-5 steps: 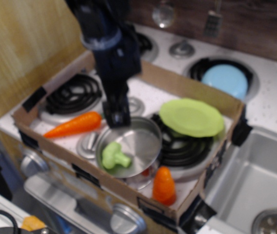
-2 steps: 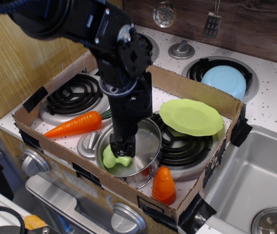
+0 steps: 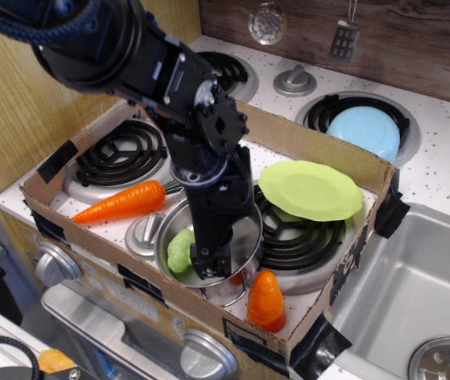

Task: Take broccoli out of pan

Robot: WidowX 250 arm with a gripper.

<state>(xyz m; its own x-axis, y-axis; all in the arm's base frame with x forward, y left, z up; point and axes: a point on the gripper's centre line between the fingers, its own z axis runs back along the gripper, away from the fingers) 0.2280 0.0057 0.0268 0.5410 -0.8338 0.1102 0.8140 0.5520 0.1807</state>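
The pan (image 3: 245, 226) is a shiny steel pot at the front of the cardboard tray. The broccoli (image 3: 180, 249) lies inside it against the left wall, light green; its right part is hidden behind my gripper. My gripper (image 3: 211, 267) points straight down into the pan, its dark fingertips low near the pan's floor and right beside the broccoli, touching or nearly touching it. The dark fingers blend together, so I cannot tell whether they are open or shut on anything.
A long carrot (image 3: 120, 203) lies left of the pan and a short orange carrot (image 3: 265, 301) stands in front of it. A lime-green plate (image 3: 310, 190) sits on the right burner. The cardboard tray wall (image 3: 169, 297) runs close in front. A light-blue bowl (image 3: 365, 131) is behind, a sink (image 3: 423, 293) to the right.
My gripper came from above the pan's rear rim, forward and down into the pan, and now sits lower and slightly right, covering part of the broccoli. The broccoli has shifted little.
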